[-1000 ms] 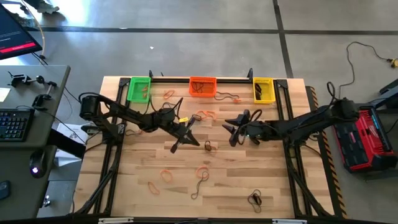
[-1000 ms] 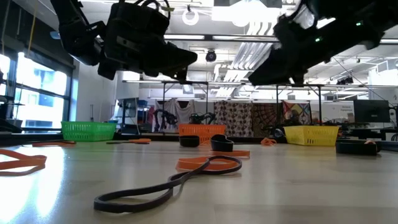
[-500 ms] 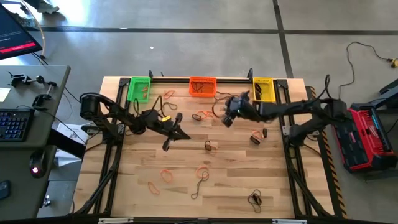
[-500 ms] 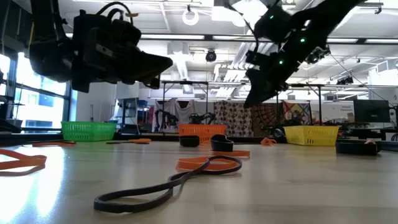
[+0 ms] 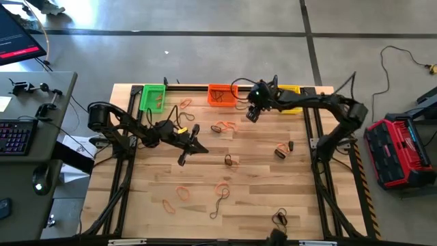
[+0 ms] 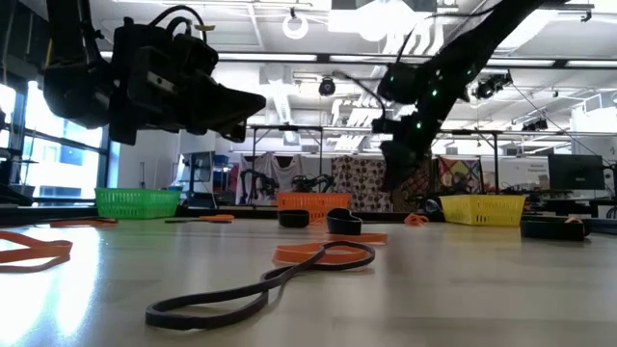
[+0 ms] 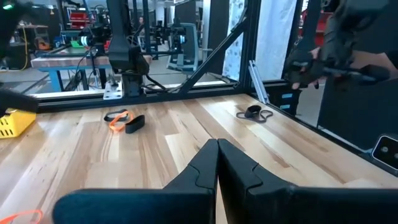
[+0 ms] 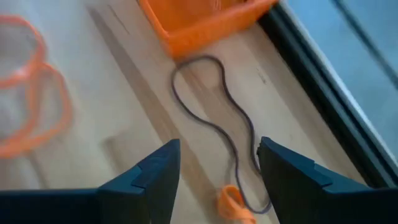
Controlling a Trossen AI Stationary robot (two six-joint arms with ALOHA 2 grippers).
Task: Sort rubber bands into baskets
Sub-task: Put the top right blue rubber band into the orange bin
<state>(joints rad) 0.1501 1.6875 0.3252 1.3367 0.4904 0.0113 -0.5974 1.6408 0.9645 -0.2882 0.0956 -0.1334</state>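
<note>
Three mesh baskets stand along the far edge: green, orange and yellow, the last partly under my right arm. Several orange, brown and dark rubber bands lie flat on the table, such as the orange ones and a dark one. My right gripper is open and empty, pointing down over a dark band that lies beside the orange basket. My left gripper is shut and empty above the table's middle left; its shut fingers show in the left wrist view.
More bands lie near the front: orange ones, a long dark one and a dark knot. An orange band with black ones lies right of centre. A black frame rail runs behind the baskets.
My right gripper has gone from the table's middle toward the far edge, up to the orange basket and the dark band beside it. My left gripper has gone a little toward the table's left edge, then kept still. The bands have not moved.
</note>
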